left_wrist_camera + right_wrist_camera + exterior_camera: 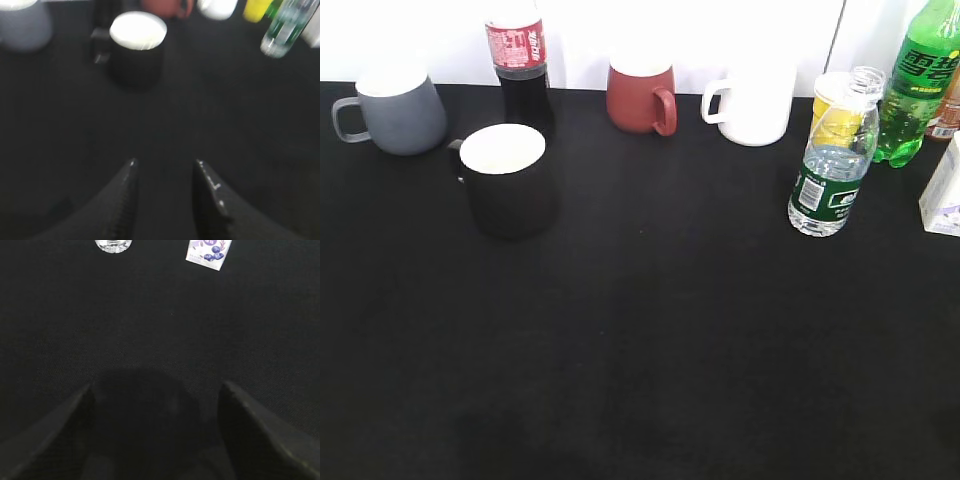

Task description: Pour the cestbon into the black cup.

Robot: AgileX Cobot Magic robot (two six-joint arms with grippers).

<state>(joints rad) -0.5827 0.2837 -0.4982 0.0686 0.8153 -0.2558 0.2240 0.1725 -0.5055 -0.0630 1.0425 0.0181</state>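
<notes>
Black desk (pixel 640 350), nothing grasped: left tool (pixel 165 170) partly open, right tool (pixel 157 390) wide, both empty; next, seizing the uncapped cestbon (pixel 832 165) for the black cup (pixel 505 180).

A: What's the table (pixel 650 350) covered in?

B: Black cloth, matt, with a fine weave that shows below and ahead of the right gripper (pixel 157 390)'s wide-set jaws.

A: And the cestbon (pixel 833 165)?

B: Clear ribbed plastic, shiny, with a dark green label that looks like printed film.

A: The black cup (pixel 137 50), ahead of the left gripper (pixel 165 167)'s jaws?

B: Looks ceramic, smooth and dark outside, bright white inside.

A: The jaws themselves?

B: Dark, smooth, faintly sheened; I can't tell whether plastic or metal.

A: That carton (pixel 208 252) ahead of the right jaws?

B: Printed paperboard, white and purple.
</notes>
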